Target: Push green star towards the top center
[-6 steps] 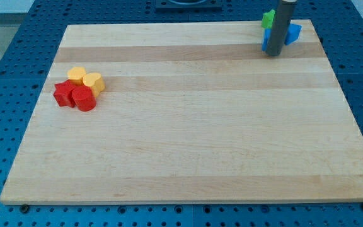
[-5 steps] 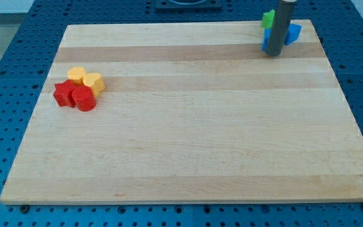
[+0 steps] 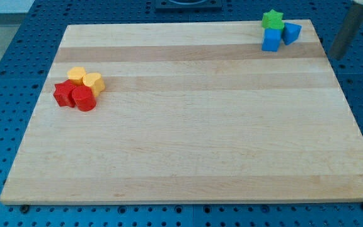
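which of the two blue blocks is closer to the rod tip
The blue block at the view's right of the green star; my tip stands off the board's right edge, and the other blue block lies farther left.

The rod (image 3: 347,31) is blurred and cut off by the frame's top edge at upper right. My tip (image 3: 338,57) is indistinct.

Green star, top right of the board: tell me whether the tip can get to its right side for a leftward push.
Probably yes. My tip sits off the board's right edge, right of and below the green star. The blue block touches the star's lower right, so the tip should pass above it.
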